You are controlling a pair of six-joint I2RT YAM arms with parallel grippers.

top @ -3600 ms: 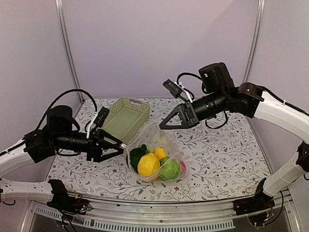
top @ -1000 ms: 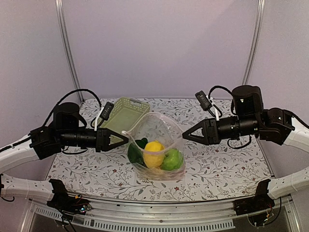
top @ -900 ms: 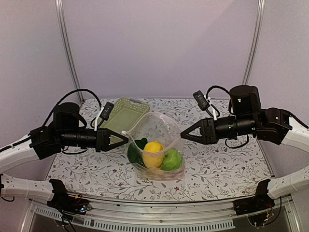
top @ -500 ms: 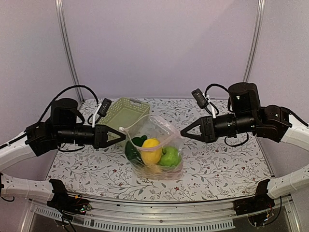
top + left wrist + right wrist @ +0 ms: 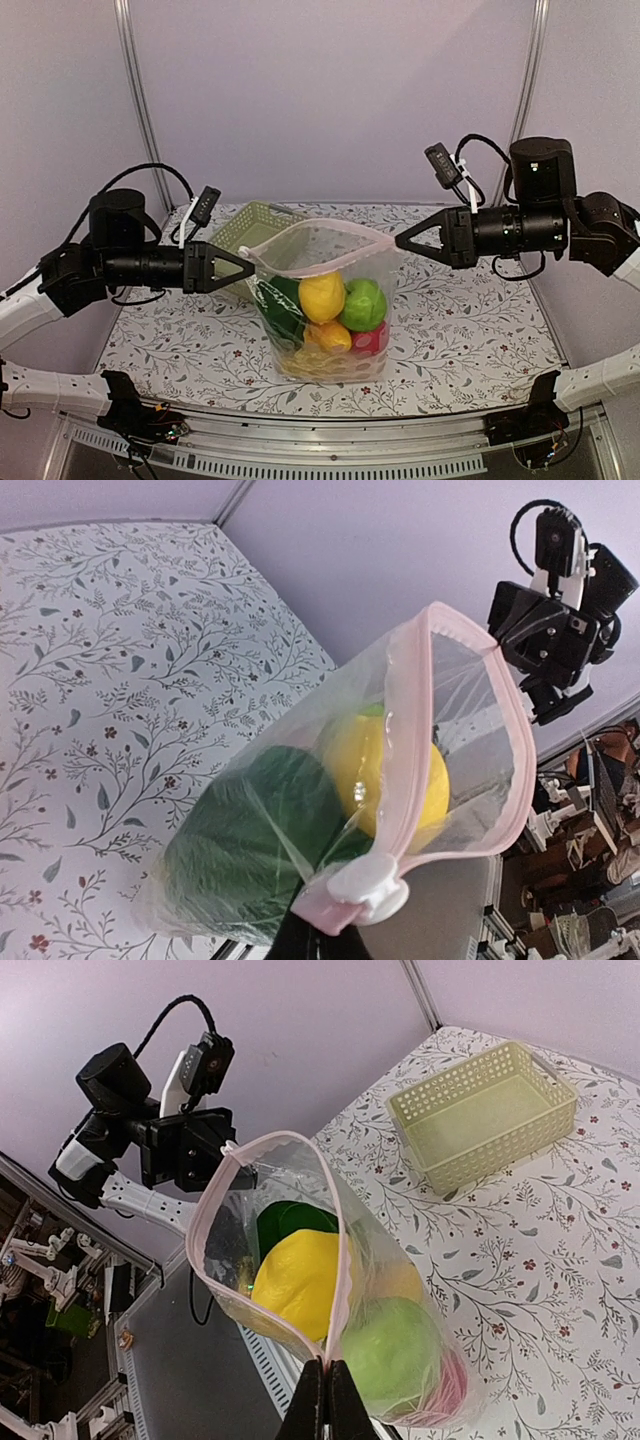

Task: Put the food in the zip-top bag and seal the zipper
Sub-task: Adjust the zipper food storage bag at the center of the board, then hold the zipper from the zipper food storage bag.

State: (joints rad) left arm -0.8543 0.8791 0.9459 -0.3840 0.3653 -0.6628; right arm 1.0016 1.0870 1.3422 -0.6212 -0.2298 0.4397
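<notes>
Pinched tight at both zipper (image 5: 312,223) ends by left gripper (image 5: 250,268), middle left, and right gripper (image 5: 398,241), middle right, likely to stretch the zip-top bag (image 5: 345,252) for closing.

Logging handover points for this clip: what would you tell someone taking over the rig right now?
Left gripper: shut on the zip-top bag at the mouth end beside the white slider.
Right gripper: shut on the opposite end.
The bag is stretched upright between them.
Done: yellow fruit, green apple, dark green vegetable and red piece are inside.
Left: the zipper is open; run the slider across to seal.
</notes>
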